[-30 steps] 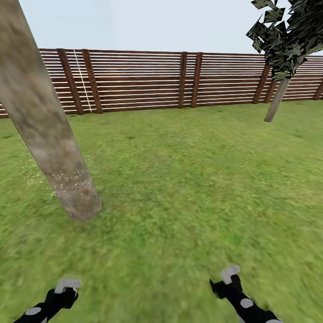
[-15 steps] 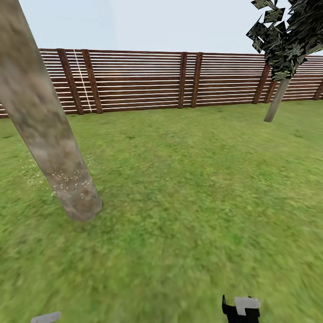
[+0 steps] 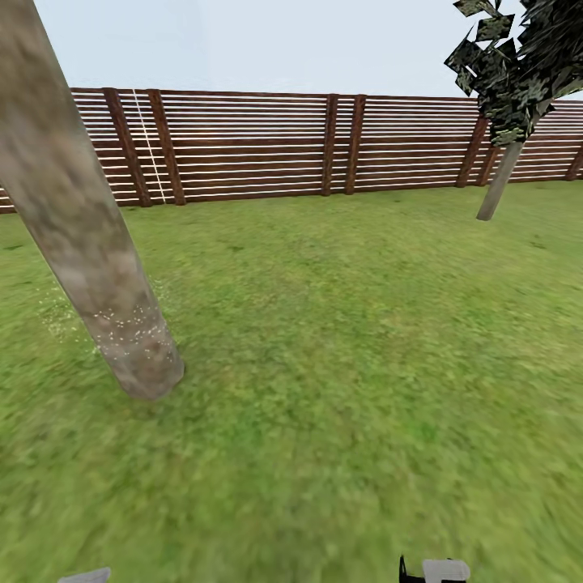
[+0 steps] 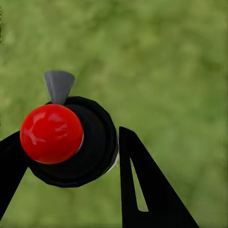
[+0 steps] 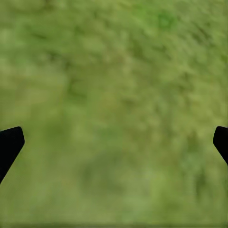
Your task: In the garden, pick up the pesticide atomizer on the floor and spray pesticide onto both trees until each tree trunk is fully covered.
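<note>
A thick, pale mottled tree trunk [image 3: 89, 243] leans across the near lawn, and everything else sits in relation to it. Fine white specks of pesticide [image 3: 129, 328] dot its lower part and scatter onto the grass [image 3: 340, 340] just beside its base, on the side away from the second tree. That second tree [image 3: 510, 97], thinner-looking and with a dark ragged crown, stands well apart from the trunk, close to the brown slatted fence [image 3: 267, 146] that runs behind both. In the left wrist view the left gripper [image 4: 71, 156] has its jaws clenched on the pesticide atomizer [image 4: 71, 140], a black round body with a glossy red ball on top and a small grey nozzle, one black finger [image 4: 142, 185] pressed against its side, green grass blurred beneath. In the right wrist view the right gripper [image 5: 114, 142] hangs over bare grass, its jaws released and spread wide, nothing between them. In the head view, a pale grey piece with black under it [image 3: 437, 570] shows at the lower edge.
</note>
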